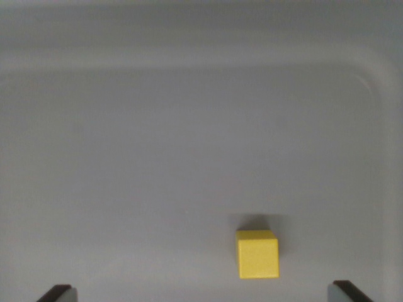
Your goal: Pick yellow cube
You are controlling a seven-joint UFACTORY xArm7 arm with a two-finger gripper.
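Note:
A small yellow cube (257, 253) rests on the pale grey floor of a tray, low in the wrist view and right of centre. Only the two dark fingertips (58, 293) of my gripper (203, 293) show, at the bottom left and bottom right corners. They stand far apart, so the gripper is open with nothing between them. The cube lies just above the line between the tips, closer to the tip on the wrist view's right, touching neither.
The tray's raised rim (371, 82) curves around the top and the wrist view's right. Bare grey tray floor spreads to the left of the cube and above it.

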